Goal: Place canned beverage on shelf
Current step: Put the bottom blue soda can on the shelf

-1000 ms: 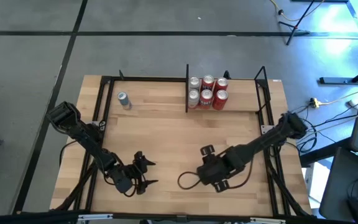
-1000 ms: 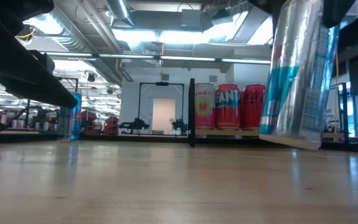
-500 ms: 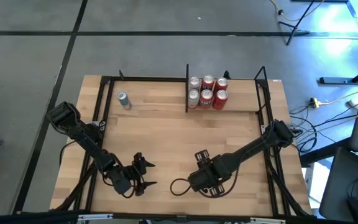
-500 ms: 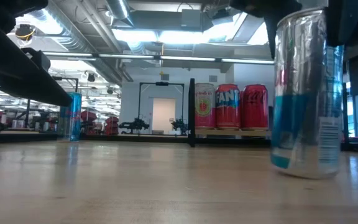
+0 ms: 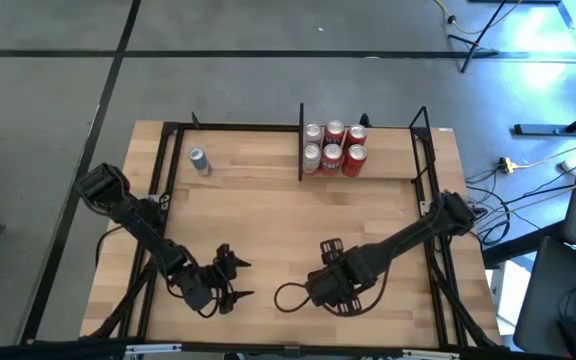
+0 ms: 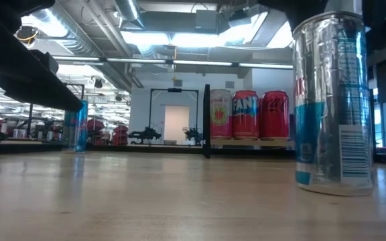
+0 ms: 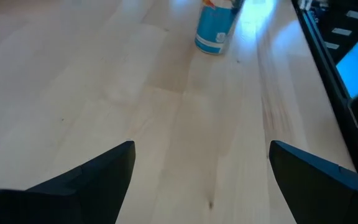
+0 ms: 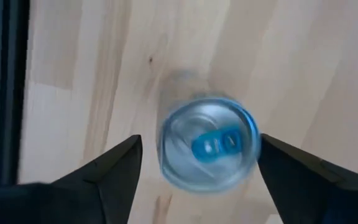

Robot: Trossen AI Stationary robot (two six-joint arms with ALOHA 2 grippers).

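Right jaws [image 8: 197,180] spread astride upright can [image 8: 209,149], untouching.

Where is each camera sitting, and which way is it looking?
High view: above, looking straight down on the table, both arms and the shelf.
Low view: at tabletop height, looking across at a silver-and-blue can standing close by.
Left wrist view: on the left arm, past its open fingers.
Right wrist view: on the right arm, looking down on that can's top between its open fingers.
Shared: low and right wrist views show one can.
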